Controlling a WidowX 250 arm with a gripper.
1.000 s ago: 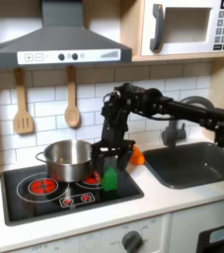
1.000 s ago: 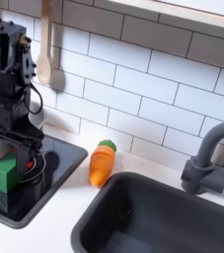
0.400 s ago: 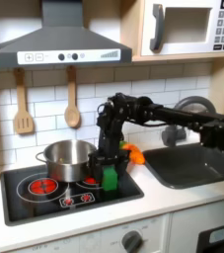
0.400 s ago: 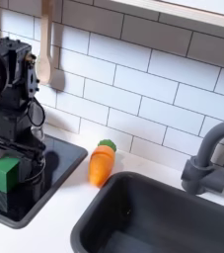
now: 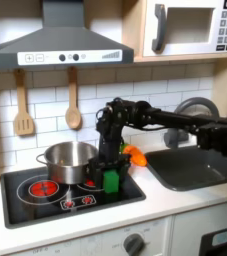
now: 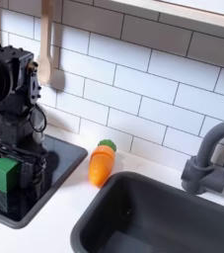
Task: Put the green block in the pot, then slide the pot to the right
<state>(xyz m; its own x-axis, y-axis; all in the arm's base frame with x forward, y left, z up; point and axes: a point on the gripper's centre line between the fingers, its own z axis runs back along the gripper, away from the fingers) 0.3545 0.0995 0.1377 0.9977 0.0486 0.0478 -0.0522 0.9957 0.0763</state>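
Observation:
The small green block (image 5: 111,180) (image 6: 5,176) sits on the black stovetop (image 5: 45,196) near its right edge in the first exterior view. My gripper (image 5: 106,170) (image 6: 9,170) is lowered straight over the block, open, with its black fingers (image 6: 29,170) down beside the block. The shiny silver pot (image 5: 68,160) stands on the stove's rear, just left of the gripper in the first exterior view, and nothing can be seen inside it.
An orange carrot toy (image 5: 135,156) (image 6: 103,164) with a green tip lies on the counter between the stove and the dark sink (image 5: 195,166) (image 6: 173,217). A faucet (image 6: 206,158) rises behind the sink. Two wooden utensils (image 5: 23,105) hang on the tiled wall.
The arm has swung slightly to the first exterior view's left and come down, bringing the gripper lower around the green block. The block and pot have not moved.

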